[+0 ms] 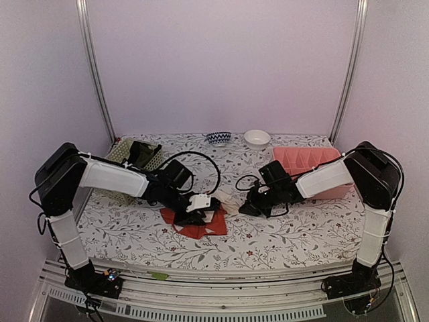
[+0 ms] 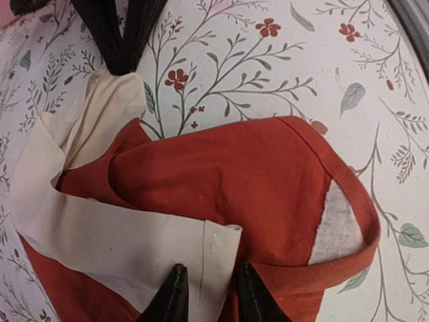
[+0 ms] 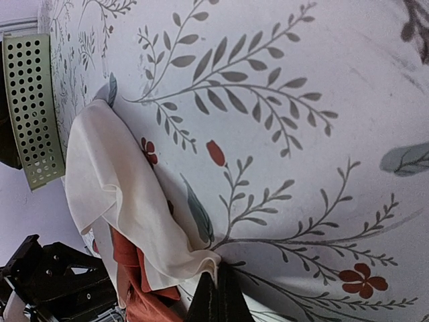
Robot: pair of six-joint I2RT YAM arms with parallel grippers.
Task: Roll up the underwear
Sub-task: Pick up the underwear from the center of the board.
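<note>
Held left hand's fingers parted over cream band of underwear (image 1: 201,231); nipped band tip from 3 o'clock with right hand (image 3: 216,295). Judged slip likely: shallow grip.

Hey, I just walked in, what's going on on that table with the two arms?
Both robot arms are handling the red-orange cloth underwear with a cream-white part, which lies bunched and not yet rolled on the floral-print table. The left arm has its jaws partly open over the cream band in the middle of the garment. The right arm has its jaws shut on a cream tip at one end, low against the table.
</note>
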